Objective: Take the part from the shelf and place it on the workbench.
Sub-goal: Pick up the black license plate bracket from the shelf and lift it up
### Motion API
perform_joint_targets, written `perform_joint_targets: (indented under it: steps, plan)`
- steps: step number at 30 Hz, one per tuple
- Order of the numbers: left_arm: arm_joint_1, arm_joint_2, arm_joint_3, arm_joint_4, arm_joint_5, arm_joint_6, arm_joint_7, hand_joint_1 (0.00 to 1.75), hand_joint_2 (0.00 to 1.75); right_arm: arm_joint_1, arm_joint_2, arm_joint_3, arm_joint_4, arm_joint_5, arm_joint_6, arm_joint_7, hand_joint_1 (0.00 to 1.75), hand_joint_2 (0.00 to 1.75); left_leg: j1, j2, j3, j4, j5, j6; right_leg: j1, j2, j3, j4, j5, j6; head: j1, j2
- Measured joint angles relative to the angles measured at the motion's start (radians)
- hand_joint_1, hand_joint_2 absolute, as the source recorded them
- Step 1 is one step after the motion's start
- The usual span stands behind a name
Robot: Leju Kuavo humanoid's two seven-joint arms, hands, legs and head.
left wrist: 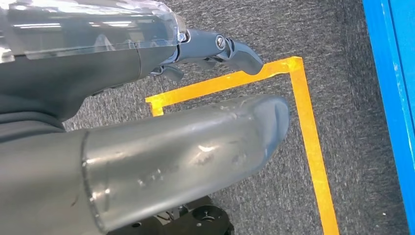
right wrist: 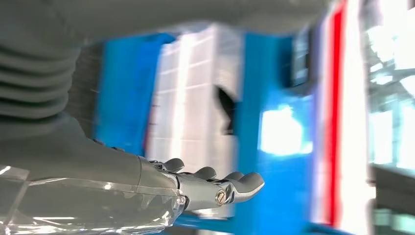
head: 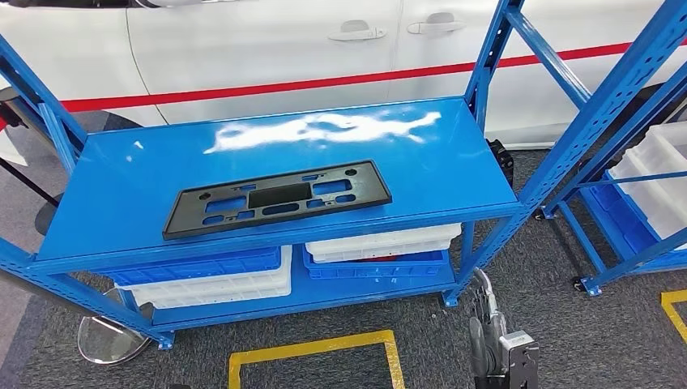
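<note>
item: black part point(head: 278, 198), long axis 9-to-3 on the shelf point(head: 121, 186), at 11 o'clock from your nearer right hand point(head: 494, 340), fingers point(right wrist: 244, 182) apart, empty.

1. You have the part point(head: 278, 198) lying flat on the shelf's top board point(head: 121, 194), toward its front edge.
2. Below it, bins point(head: 212, 275) sit side by side on the lower shelf.
3. A car point(head: 267, 40) stands behind the shelf.
4. Another rack point(head: 624, 121) with trays point(head: 660, 174) stands to your right.
5. Floor tape point(head: 312, 350) lies before the shelf.
</note>
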Motion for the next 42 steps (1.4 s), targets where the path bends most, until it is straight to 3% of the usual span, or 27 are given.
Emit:
perform_joint_targets:
  steps: [3, 7, 9, 13, 19, 22, 24, 26, 27, 28, 30, 32, 34, 36, 38, 40, 42]
  plan:
    - [-0.002, 0.000, -0.014, 0.003, -0.002, 0.002, 0.000, 0.00, 0.00, 0.003, -0.008, 0.029, -0.092, 0.054, -0.012, -0.014, 0.00, 0.00, 0.000, 0.000, 0.000, 0.000, 0.000, 0.000, 0.000, 0.000, 0.000, 0.000, 0.000, 0.000, 0.000, 0.000]
    - [-0.005, 0.000, -0.033, 0.008, -0.007, 0.006, 0.000, 0.00, 0.00, 0.004, -0.022, 0.074, -0.220, 0.134, -0.029, -0.035, 0.00, 1.75, 0.000, 0.000, 0.000, 0.000, 0.000, 0.000, 0.000, 0.000, 0.000, 0.000, 0.000, 0.000, 0.000, 0.000]
    - [-0.007, 0.000, -0.044, 0.012, -0.012, 0.009, 0.000, 0.00, 0.00, 0.005, -0.029, 0.100, -0.282, 0.172, -0.035, -0.043, 0.00, 1.75, -0.001, 0.000, 0.000, 0.001, 0.000, 0.000, -0.003, 0.000, 0.000, 0.000, 0.000, 0.000, 0.000, 0.000]
    - [-0.013, 0.000, -0.067, 0.020, -0.016, 0.011, 0.000, 0.00, 0.00, 0.005, -0.048, 0.164, -0.406, 0.231, -0.027, -0.041, 0.00, 0.00, -0.003, 0.000, -0.001, 0.002, -0.001, 0.002, -0.007, 0.000, 0.000, -0.001, 0.001, 0.001, 0.000, 0.000]
    - [-0.018, 0.000, -0.105, 0.035, -0.020, 0.013, 0.002, 0.00, 0.00, 0.017, -0.067, 0.232, -0.515, 0.244, 0.065, 0.059, 0.00, 0.00, -0.010, 0.000, -0.005, 0.007, -0.004, 0.015, -0.015, 0.000, 0.000, -0.003, 0.003, 0.012, 0.000, 0.000]
    - [-0.020, -0.001, -0.120, 0.038, -0.023, 0.013, 0.004, 0.00, 0.00, 0.023, -0.067, 0.264, -0.549, 0.314, 0.078, 0.105, 0.00, 0.00, -0.004, 0.001, 0.003, -0.015, 0.011, 0.032, -0.014, 0.000, 0.002, -0.006, 0.001, 0.022, 0.002, 0.000]
    - [-0.022, -0.002, -0.128, 0.039, -0.029, 0.013, 0.004, 0.00, 0.00, 0.024, -0.068, 0.283, -0.564, 0.364, 0.077, 0.125, 0.00, 0.00, 0.002, 0.004, 0.013, -0.035, 0.024, 0.044, -0.012, 0.000, -0.027, 0.056, -0.040, 0.023, 0.007, 0.000]
    - [-0.023, -0.002, -0.136, 0.041, -0.034, 0.014, 0.004, 0.00, 0.00, 0.025, -0.069, 0.302, -0.569, 0.400, 0.075, 0.136, 0.00, 0.00, 0.000, 0.004, 0.012, -0.039, 0.027, 0.048, -0.013, 0.000, -0.092, 0.184, -0.099, 0.024, 0.010, 0.000]
    - [-0.023, -0.002, -0.140, 0.042, -0.036, 0.014, 0.004, 0.00, 0.00, 0.026, -0.070, 0.310, -0.570, 0.415, 0.071, 0.138, 0.00, 0.00, -0.001, 0.002, 0.012, -0.038, 0.026, 0.047, -0.014, 0.000, -0.120, 0.236, -0.114, 0.026, 0.011, 0.000]
    - [-0.023, -0.002, -0.144, 0.044, -0.037, 0.015, 0.005, 0.00, 0.00, 0.027, -0.071, 0.317, -0.570, 0.431, 0.064, 0.137, 0.00, 0.00, 0.000, -0.003, 0.013, -0.038, 0.025, 0.045, -0.015, 0.000, -0.131, 0.252, -0.107, 0.027, 0.011, 0.000]
    - [-0.024, -0.004, -0.149, 0.046, -0.041, 0.016, 0.006, 0.00, 0.00, 0.028, -0.074, 0.327, -0.572, 0.469, 0.046, 0.135, 0.00, 0.00, 0.002, -0.017, 0.017, -0.034, 0.021, 0.038, -0.018, 0.003, -0.097, 0.176, -0.046, 0.029, 0.011, 0.000]
    - [-0.026, -0.006, -0.155, 0.046, -0.046, 0.017, 0.007, 0.00, 0.00, 0.028, -0.078, 0.332, -0.576, 0.499, 0.030, 0.138, 0.00, 0.00, 0.004, -0.033, 0.017, -0.026, 0.013, 0.025, -0.022, 0.030, -0.035, 0.048, 0.005, 0.027, 0.013, 0.000]
    - [-0.028, -0.006, -0.161, 0.047, -0.049, 0.018, 0.008, 0.00, 0.00, 0.028, -0.080, 0.335, -0.581, 0.514, 0.020, 0.144, 0.00, 0.00, 0.003, -0.048, 0.011, -0.021, 0.010, 0.009, -0.019, 0.047, -0.010, -0.005, 0.013, 0.020, 0.013, 0.000]
    - [-0.029, -0.006, -0.167, 0.049, -0.050, 0.018, 0.008, 0.00, 0.00, 0.027, -0.083, 0.336, -0.584, 0.520, 0.015, 0.148, 0.00, 0.00, 0.005, -0.060, 0.007, -0.024, 0.011, -0.004, -0.014, 0.033, -0.012, -0.005, 0.012, 0.007, 0.013, 0.000]
    - [-0.028, -0.006, -0.169, 0.051, -0.050, 0.018, 0.007, 0.00, 0.00, 0.025, -0.085, 0.338, -0.585, 0.521, 0.015, 0.150, 0.00, 0.00, 0.008, -0.043, -0.003, 0.000, -0.006, -0.012, -0.015, 0.016, -0.009, -0.009, 0.012, -0.009, 0.010, 0.000]
    - [-0.031, -0.006, -0.170, 0.051, -0.049, 0.019, 0.007, 0.00, 0.00, 0.025, -0.085, 0.340, -0.586, 0.519, 0.016, 0.151, 0.00, 0.00, 0.008, -0.012, -0.051, 0.104, -0.063, -0.015, -0.012, -0.005, -0.006, -0.011, 0.010, -0.023, 0.005, 0.000]
    - [-0.034, -0.004, -0.170, 0.052, -0.048, 0.019, 0.007, 0.00, 0.00, 0.025, -0.086, 0.342, -0.586, 0.516, 0.016, 0.153, 0.00, 0.00, 0.006, -0.001, -0.121, 0.242, -0.119, -0.015, -0.005, -0.026, -0.005, -0.010, 0.007, -0.029, 0.002, 0.000]
